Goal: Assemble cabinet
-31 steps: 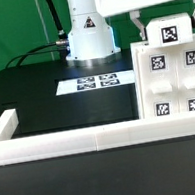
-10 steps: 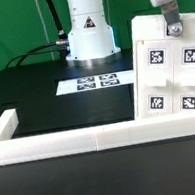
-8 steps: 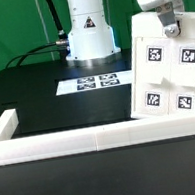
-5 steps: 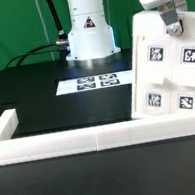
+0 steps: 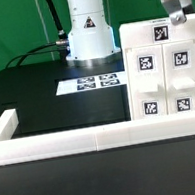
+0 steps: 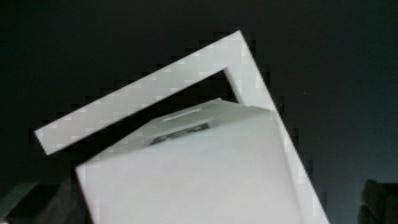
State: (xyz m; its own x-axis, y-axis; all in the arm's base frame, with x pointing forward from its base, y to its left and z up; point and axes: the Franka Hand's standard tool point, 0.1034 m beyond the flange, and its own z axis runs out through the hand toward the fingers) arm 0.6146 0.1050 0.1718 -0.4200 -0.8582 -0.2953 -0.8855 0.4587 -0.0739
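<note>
The cabinet (image 5: pixel 162 71), a large white box with several black-and-white tags on its front and one on top, stands upright on the black mat at the exterior view's right, just behind the rail. My gripper (image 5: pixel 179 12) hangs over its top right corner, open, with nothing held. In the wrist view the cabinet (image 6: pixel 187 170) fills the space between the jaws, and a dark finger (image 6: pixel 379 198) stands clear of its side with a gap showing. A white panel edge (image 6: pixel 160 85) runs slantwise beyond it.
The marker board (image 5: pixel 90 83) lies flat on the black mat (image 5: pixel 47 108) in front of the arm's white base (image 5: pixel 86 36). A low white rail (image 5: pixel 62 143) frames the mat at the front and the exterior view's left. Cables run behind the base.
The cabinet, tilted with my gripper on its top edge half a second ago, now stands upright and square. My jaws have widened and let it go, and the hand has shifted up and right.
</note>
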